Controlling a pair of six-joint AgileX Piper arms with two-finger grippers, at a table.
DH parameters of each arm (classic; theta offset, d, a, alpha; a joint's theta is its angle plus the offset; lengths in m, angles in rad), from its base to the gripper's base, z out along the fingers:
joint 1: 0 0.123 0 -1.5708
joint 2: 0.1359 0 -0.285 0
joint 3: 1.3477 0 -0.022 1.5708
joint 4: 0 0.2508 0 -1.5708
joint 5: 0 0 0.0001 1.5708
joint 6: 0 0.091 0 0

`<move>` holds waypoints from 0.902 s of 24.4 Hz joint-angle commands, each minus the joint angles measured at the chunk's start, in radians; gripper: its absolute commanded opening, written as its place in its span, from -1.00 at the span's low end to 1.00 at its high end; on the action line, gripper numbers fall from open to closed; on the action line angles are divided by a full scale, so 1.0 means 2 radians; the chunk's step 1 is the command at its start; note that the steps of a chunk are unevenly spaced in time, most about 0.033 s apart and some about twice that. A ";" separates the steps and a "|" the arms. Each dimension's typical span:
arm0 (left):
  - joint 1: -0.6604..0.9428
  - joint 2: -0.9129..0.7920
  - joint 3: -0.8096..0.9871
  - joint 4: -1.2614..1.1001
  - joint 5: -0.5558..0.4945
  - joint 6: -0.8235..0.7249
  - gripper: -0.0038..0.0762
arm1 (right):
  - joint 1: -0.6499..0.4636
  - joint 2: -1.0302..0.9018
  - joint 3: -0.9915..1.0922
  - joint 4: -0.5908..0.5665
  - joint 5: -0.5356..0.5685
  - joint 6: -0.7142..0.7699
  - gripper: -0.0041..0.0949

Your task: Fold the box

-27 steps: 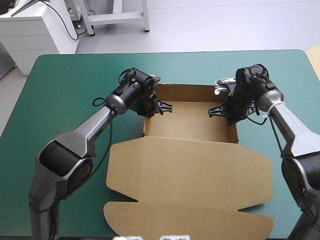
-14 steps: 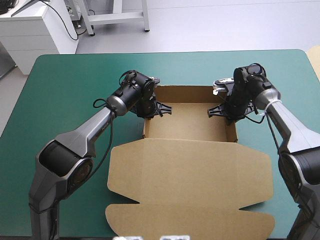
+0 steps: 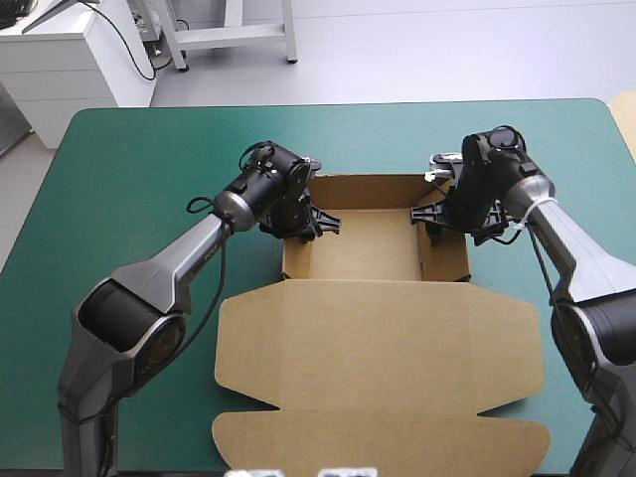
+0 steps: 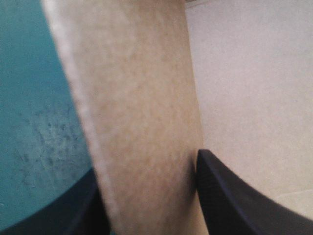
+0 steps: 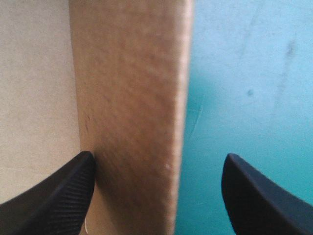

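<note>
Nearest the robot, the flat lid (image 3: 378,338) of the brown cut-board box (image 3: 363,243) is laid out on the teal-green table cover (image 3: 119,179), with its tuck flap (image 3: 378,447) at the near table edge. Beyond the lid, the tray part is seen at mid-table with walls raised, open on top. Its two side walls run near-to-far, and each is straddled by its own arm close to the far corners. The left gripper (image 3: 303,214) is seated on the left side wall (image 3: 296,253). In the left wrist view the wall (image 4: 137,98) is pinched between the black fingers of that gripper (image 4: 146,164), one finger inside the tray, one outside, no gap visible. The right gripper (image 3: 434,214) is set over the right side wall (image 3: 444,253), with its fingers (image 5: 58,196) held wide. In the right wrist view the inner finger is touching the wall (image 5: 127,98), while the outer finger is well clear over the cover. So the wall is offset toward the tray side of the right gripper (image 5: 160,155), not centred. Judged: the right wall is not yet gripped, and closure has to come mostly from the outer finger. The far wall (image 3: 373,187) is left untouched.
</note>
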 commanded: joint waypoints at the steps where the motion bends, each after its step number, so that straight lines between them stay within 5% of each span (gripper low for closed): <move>1: -0.003 -0.032 -0.014 0.007 0.032 0.000 0.04 | 0.000 -0.027 -0.015 0.006 0.000 0.001 0.46; 12: 0.022 -0.103 -0.052 0.000 0.032 0.001 0.02 | 0.000 -0.079 -0.044 0.033 0.007 -0.003 0.46; 16: 0.023 -0.148 -0.052 -0.023 0.032 0.049 -0.26 | 0.000 -0.117 -0.047 0.014 0.007 -0.003 0.46; 19: 0.023 -0.190 -0.046 -0.046 0.032 0.055 -0.86 | 0.000 -0.136 -0.046 0.025 0.007 -0.001 0.46; 22: 0.022 -0.230 -0.012 -0.042 0.032 0.066 -0.92 | 0.000 -0.137 -0.045 0.023 0.007 -0.001 0.46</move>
